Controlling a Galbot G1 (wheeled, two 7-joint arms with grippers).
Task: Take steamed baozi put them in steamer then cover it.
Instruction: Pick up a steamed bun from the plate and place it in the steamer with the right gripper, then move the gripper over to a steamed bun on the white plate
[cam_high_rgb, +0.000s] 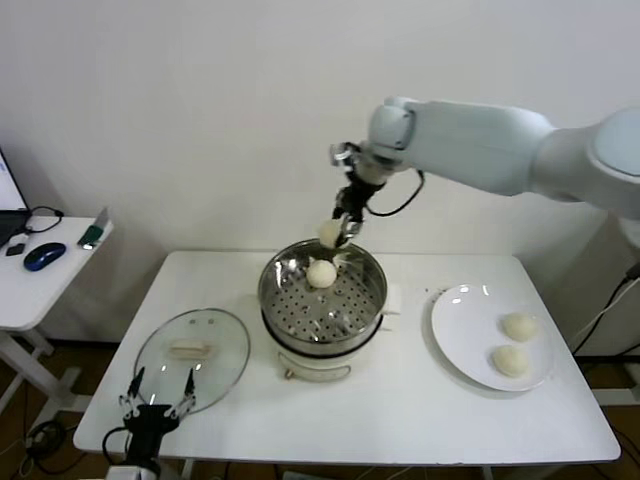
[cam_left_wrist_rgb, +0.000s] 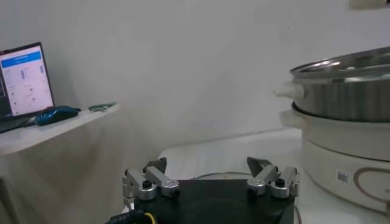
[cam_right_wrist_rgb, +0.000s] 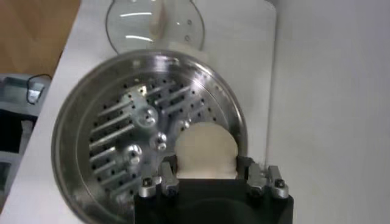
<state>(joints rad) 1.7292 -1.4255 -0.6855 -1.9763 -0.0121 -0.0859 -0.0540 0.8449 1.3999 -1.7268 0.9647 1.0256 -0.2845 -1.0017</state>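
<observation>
Right claw (cam_high_rgb: 341, 229) clamped on baozi (cam_high_rgb: 329, 233), poised above steamer's (cam_high_rgb: 322, 298) far rim for drop beside bun (cam_high_rgb: 321, 273) already inside. Two buns (cam_high_rgb: 514, 343) waited on plate (cam_high_rgb: 455, 330). Left claw (cam_high_rgb: 157, 394) apart, parked near lid (cam_high_rgb: 192, 348) at table (cam_high_rgb: 400, 410) edge.

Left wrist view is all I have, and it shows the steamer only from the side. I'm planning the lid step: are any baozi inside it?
Observer: Yes, one baozi lies on the steamer's perforated floor, toward the far side.
Operator: Where is the right arm?
Observer: The right pincer is shut on a second baozi, above the steamer's far rim.
Operator: And the other buns?
Observer: Two more baozi sit on the white plate, to the right of the steamer.
</observation>
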